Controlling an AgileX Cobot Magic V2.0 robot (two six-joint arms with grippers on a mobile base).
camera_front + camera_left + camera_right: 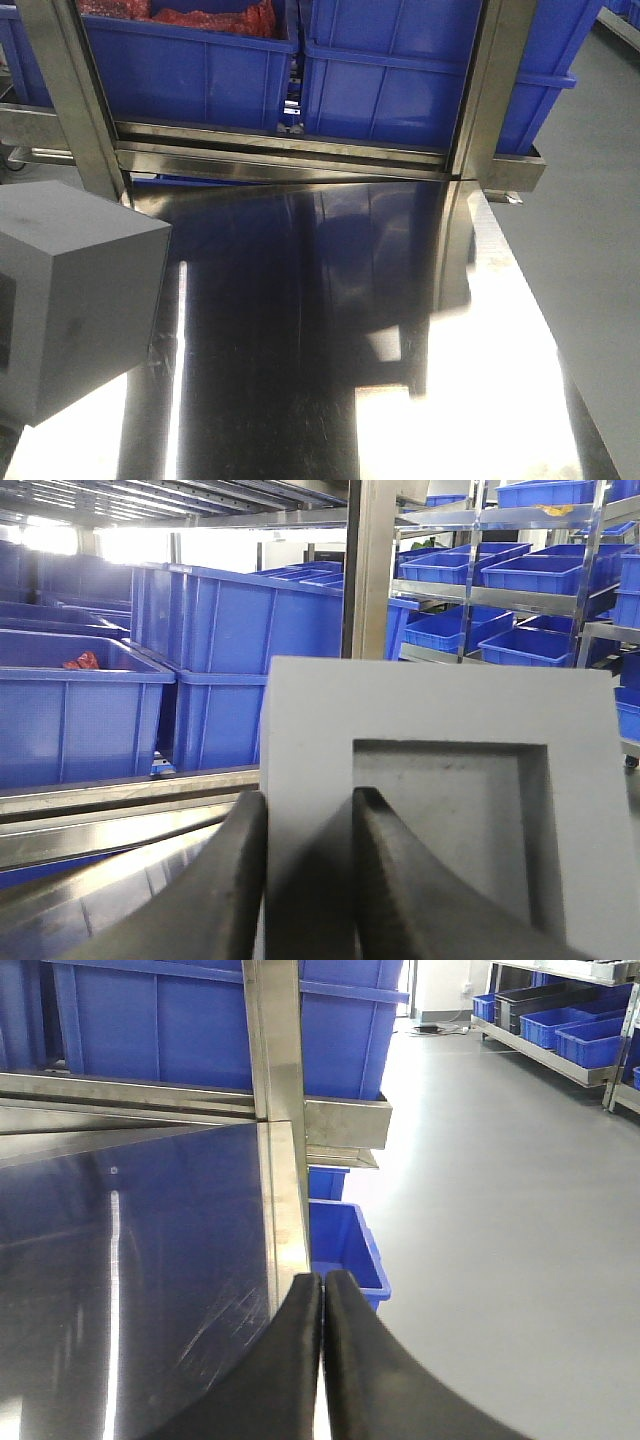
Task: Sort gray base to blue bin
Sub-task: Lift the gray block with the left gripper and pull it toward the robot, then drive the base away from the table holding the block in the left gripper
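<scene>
The gray base [70,300] hangs above the left side of the steel table [330,330], a plain matte block. In the left wrist view the gray base [450,710] fills the right half, its square recess facing the camera. My left gripper [310,796] is shut on the block's wall, one finger outside and one inside the recess. Blue bins stand behind the table's back rail: one with red contents [190,70] and one to its right [400,90]. My right gripper [322,1280] is shut with nothing in it, over the table's right edge.
Two steel uprights [75,100] [495,90] rise at the table's back edge in front of the bins. A small blue bin [345,1245] sits on the grey floor beside the table. Shelves of more blue bins [520,570] stand farther off.
</scene>
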